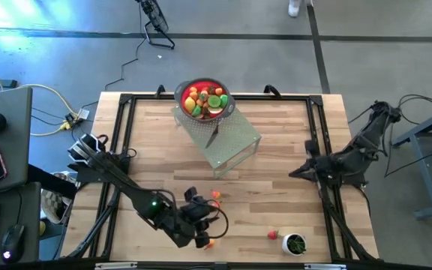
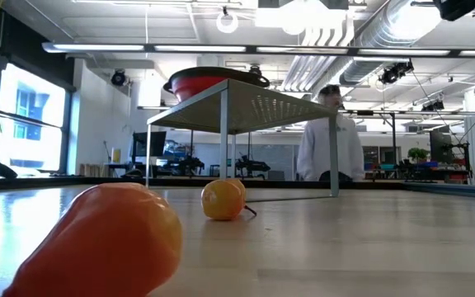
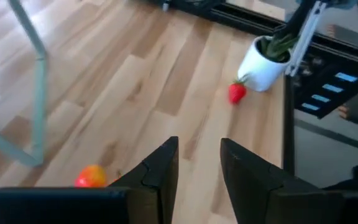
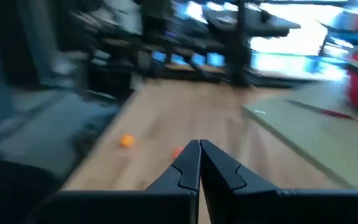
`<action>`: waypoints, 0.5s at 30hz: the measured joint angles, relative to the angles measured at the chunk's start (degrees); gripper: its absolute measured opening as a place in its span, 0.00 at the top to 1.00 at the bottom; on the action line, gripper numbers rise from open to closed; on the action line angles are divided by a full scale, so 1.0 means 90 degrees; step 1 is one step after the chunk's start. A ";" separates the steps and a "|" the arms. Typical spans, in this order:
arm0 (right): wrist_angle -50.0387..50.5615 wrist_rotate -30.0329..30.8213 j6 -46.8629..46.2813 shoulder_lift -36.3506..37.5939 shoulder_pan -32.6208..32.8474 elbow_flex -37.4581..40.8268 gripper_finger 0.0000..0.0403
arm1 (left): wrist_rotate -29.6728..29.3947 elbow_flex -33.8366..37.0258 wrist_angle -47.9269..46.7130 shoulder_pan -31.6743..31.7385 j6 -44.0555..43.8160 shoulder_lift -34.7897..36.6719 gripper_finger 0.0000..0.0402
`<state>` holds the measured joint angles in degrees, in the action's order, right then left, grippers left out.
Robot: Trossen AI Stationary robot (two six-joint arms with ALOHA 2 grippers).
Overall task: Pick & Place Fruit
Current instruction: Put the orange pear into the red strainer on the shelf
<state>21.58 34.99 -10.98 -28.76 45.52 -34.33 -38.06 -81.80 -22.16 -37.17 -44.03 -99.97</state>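
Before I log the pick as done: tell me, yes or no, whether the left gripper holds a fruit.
No. In the left wrist view the left gripper shows only bare table between its fingers.

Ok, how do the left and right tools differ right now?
The left tool has its jaws apart, while the right tool is shut. The left tool is over the front part of the table, near an orange fruit. The right tool is at the table's right side, away from the loose fruit. Both hold nothing.
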 joint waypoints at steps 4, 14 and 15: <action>-0.0841 -0.0866 0.0449 0.0737 -0.0022 0.0645 0.99 | 0.0104 0.0002 0.0288 0.0000 -0.0002 -0.0013 0.71; -0.0990 -0.1132 0.0517 0.2451 -0.0027 0.1763 0.99 | 0.0119 0.0002 0.0620 -0.0141 0.0015 -0.0068 0.71; -0.0996 -0.1185 0.0521 0.2593 -0.0027 0.1869 0.99 | 0.0115 0.0002 0.0612 -0.0178 0.0015 -0.0079 0.71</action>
<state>12.61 24.32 -6.28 -5.43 45.28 -17.51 -37.03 -81.78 -16.66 -38.77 -43.90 -100.68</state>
